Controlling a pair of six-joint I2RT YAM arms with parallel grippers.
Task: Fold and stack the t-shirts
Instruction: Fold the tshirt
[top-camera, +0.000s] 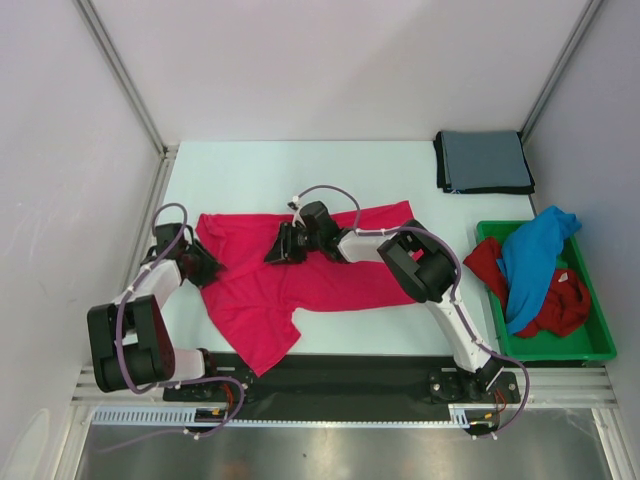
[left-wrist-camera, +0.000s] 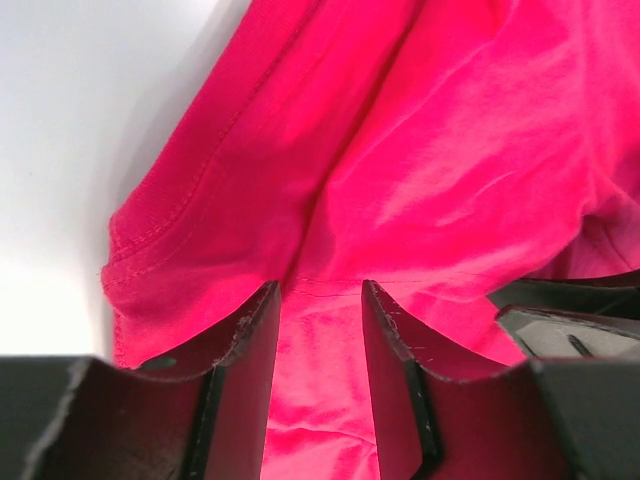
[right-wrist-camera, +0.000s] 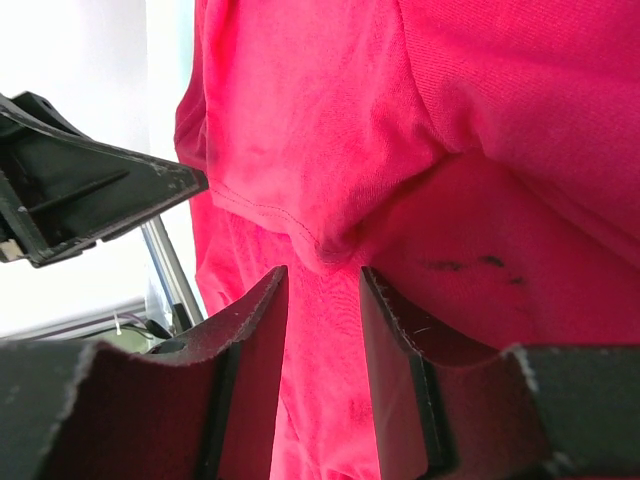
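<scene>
A bright pink-red t-shirt (top-camera: 270, 290) lies spread and rumpled on the table between both arms. My left gripper (top-camera: 205, 268) sits at its left edge, by the sleeve hem. In the left wrist view the gripper (left-wrist-camera: 320, 290) has its jaws apart, with pink cloth (left-wrist-camera: 420, 150) showing in the gap. My right gripper (top-camera: 275, 248) is low over the shirt's upper middle. In the right wrist view the gripper (right-wrist-camera: 322, 272) also stands apart, a hemmed fold of the shirt (right-wrist-camera: 480, 120) at its tips. A grey-blue t-shirt (top-camera: 483, 160) lies folded at the back right.
A green tray (top-camera: 600, 340) at the right holds a bright blue t-shirt (top-camera: 535, 255) over a darker red t-shirt (top-camera: 560, 305). Metal frame posts rise at the back corners. The other arm's dark fingers (right-wrist-camera: 80, 200) show at the left of the right wrist view.
</scene>
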